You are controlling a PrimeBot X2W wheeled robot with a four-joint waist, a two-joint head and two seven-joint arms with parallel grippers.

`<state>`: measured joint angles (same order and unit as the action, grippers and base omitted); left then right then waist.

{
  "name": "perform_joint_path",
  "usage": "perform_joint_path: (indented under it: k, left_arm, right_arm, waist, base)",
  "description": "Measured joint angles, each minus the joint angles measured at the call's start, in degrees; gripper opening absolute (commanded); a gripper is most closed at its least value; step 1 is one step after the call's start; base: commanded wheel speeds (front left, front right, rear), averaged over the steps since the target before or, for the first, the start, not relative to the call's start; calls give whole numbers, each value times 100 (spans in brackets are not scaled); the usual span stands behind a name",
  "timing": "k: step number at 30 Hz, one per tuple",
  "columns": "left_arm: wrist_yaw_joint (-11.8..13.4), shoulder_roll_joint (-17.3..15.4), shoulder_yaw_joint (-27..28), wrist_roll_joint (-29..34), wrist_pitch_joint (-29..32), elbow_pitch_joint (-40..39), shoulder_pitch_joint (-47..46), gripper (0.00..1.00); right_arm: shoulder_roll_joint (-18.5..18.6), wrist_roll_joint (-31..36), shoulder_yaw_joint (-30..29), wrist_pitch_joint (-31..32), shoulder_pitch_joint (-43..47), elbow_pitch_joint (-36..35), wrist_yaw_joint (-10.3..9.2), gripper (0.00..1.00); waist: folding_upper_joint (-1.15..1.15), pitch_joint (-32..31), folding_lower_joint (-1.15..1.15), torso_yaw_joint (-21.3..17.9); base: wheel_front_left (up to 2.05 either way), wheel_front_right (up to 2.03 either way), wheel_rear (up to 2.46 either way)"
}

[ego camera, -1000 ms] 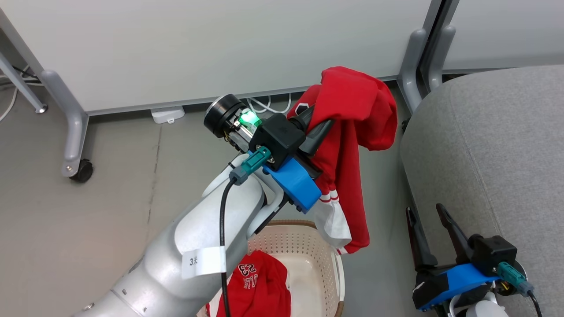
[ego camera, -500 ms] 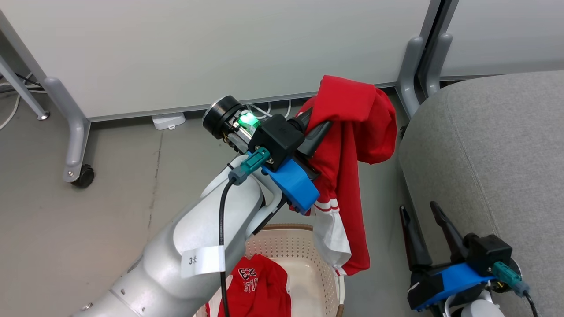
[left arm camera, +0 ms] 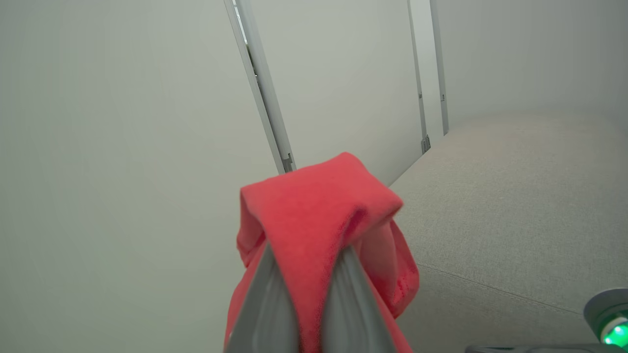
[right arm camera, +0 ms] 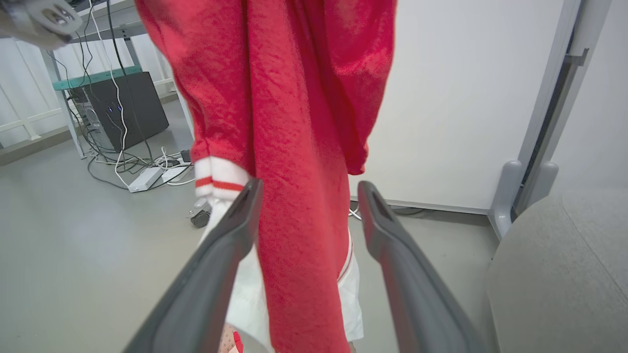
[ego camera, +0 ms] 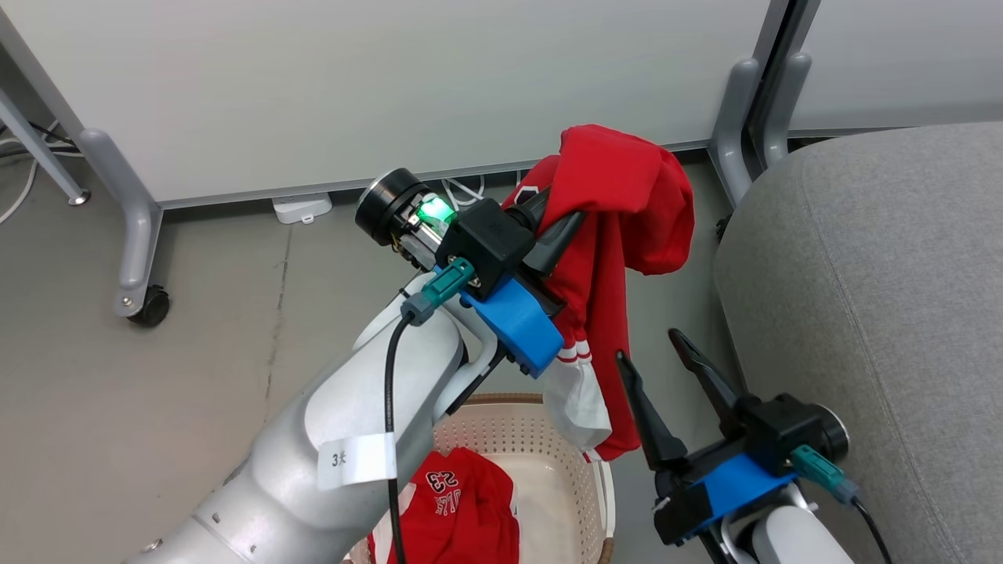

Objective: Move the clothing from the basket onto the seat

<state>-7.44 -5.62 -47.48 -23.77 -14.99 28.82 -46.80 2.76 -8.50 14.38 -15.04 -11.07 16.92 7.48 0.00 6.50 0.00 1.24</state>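
Shirt [ego camera: 619,204], red, hangs lengthwise straight down from the left tool [ego camera: 558,221], which is clamped shut on its top fold, above the basket [ego camera: 501,399]; the seat [ego camera: 878,274] lies to its right. The right tool [ego camera: 646,346], fingers spread, has risen leftward from beside the seat to flank the dangling hem. A second shirt [ego camera: 458,509] waits in the basket.

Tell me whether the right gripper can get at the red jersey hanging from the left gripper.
Probably yes. The right gripper is open, and the red jersey hangs just ahead of its fingers, with nothing between them; the left gripper grips it higher up.
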Motion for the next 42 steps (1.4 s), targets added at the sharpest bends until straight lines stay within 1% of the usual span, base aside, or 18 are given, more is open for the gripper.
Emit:
perform_joint_path:
  k: [8, 16, 19, 25, 35, 36, 37, 38, 42]
  left_arm:
    - [0, 21, -9, 15, 0, 10, -1, 0]
    - [0, 92, -132, 14, 0, 9, -40, 0]
    - [0, 108, -155, 8, 0, 7, -67, 0]
    - [0, 132, -169, 7, 0, 0, -94, 0]
    - [0, 198, -242, 5, 0, -14, -98, 0]
    - [-1, 202, -252, 3, 0, -14, -106, 0]
    - [-1, 208, -259, -1, 0, -14, -116, 0]
    - [-1, 212, -261, -3, 0, -14, -121, 0]
    - [-1, 219, -268, -19, 0, -7, -121, 0]
  right_arm:
    - [0, 79, 495, 0, -435, 65, 0, 100]
    - [0, 26, 913, 0, -937, 380, 0, 100]
    - [0, -8, 923, 0, -1021, 456, 0, 100]
    - [-1, 24, 711, 0, -1244, 472, 0, 100]
    - [1, -9, 643, 0, -1590, 904, 0, 100]
    - [1, -8, 653, -1, -1623, 968, 0, 89]
    - [1, -36, 659, -1, -1646, 1048, 0, 11]
    - [1, -56, 665, -1, -1661, 1101, 0, 0]
    - [1, -119, 670, -1, -1718, 1224, 0, 0]
  waist:
    - [0, 47, 0, 49]
    - [0, 90, 1, 125]
    - [0, 100, 1, 160]
    - [1, 122, 0, 200]
    - [0, 130, 1, 226]
    - [0, 132, 1, 229]
    - [0, 131, 0, 233]
    - [0, 131, 1, 236]
    - [0, 127, 1, 238]
  base:
    - [0, 0, 0]
    - [0, 0, 0]
    - [0, 0, 0]
    - [0, 0, 0]
    - [0, 0, 0]
    - [0, 0, 0]
    - [0, 0, 0]
    - [0, 0, 0]
    - [0, 0, 0]
